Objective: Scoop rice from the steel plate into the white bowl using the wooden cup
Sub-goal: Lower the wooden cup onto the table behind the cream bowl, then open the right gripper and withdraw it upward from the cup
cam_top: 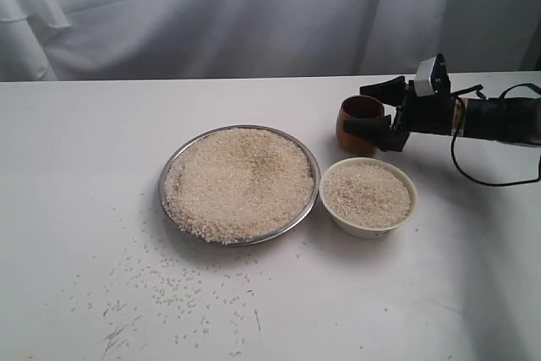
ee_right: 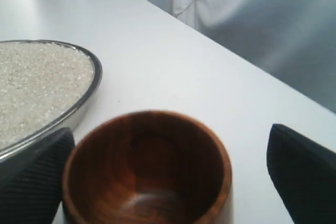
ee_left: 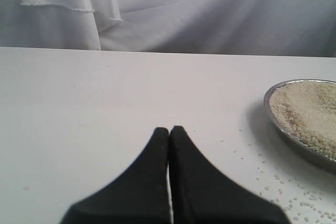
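Reaching in level from the right, the right gripper [cam_top: 358, 109] straddles the upright wooden cup [ee_right: 147, 171], jaws apart, just behind the white bowl [cam_top: 368, 224]. The left gripper [ee_left: 169, 132], jaws together, hangs over bare table [cam_top: 84, 166] beside the steel plate's [cam_top: 169, 171] rim; rice [cam_top: 241, 179] fills it, and loose grains lie in front.

Bright, soft, even light from overhead; pale bench [cam_top: 84, 166] close to washed out. Faint shadows left of and nearer than steel plate [cam_top: 162, 190] and white bowl [cam_top: 372, 227]. Blurred close up: left tool [ee_left: 169, 130], right tool [ee_right: 170, 131], wooden cup [ee_right: 147, 182]. Slight grain overall.
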Motion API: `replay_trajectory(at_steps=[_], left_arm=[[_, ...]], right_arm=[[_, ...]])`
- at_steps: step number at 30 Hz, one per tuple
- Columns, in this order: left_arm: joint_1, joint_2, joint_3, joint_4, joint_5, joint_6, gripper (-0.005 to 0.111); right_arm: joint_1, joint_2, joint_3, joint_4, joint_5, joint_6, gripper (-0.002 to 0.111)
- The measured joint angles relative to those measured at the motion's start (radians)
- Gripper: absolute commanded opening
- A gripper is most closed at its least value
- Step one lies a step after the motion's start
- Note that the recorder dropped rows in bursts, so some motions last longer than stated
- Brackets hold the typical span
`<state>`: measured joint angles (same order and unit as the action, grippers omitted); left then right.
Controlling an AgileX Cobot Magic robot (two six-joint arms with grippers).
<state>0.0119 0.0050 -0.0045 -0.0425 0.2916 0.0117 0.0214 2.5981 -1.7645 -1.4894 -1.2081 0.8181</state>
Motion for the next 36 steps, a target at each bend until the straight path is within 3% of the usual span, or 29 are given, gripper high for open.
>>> replay_trajectory(at_steps=[11,22,30,36], left_arm=[[0.0,0.0,0.0,0.0,0.0,0.0,0.0],[0.0,0.0,0.0,0.0,0.0,0.0,0.0],[0.0,0.0,0.0,0.0,0.0,0.0,0.0],[0.0,0.0,0.0,0.0,0.0,0.0,0.0]], right_arm=[[0.0,-0.147,0.0,-0.081,-0.002,0.031,0.086],[0.0,-0.426,0.0,-0.25,-0.005,0.317,0.031],[0.0,-0.605,0.0,-0.254,-0.007,0.512,0.012],[-0.004,-0.739,0.113,-0.254,-0.007,0.564,0.0]])
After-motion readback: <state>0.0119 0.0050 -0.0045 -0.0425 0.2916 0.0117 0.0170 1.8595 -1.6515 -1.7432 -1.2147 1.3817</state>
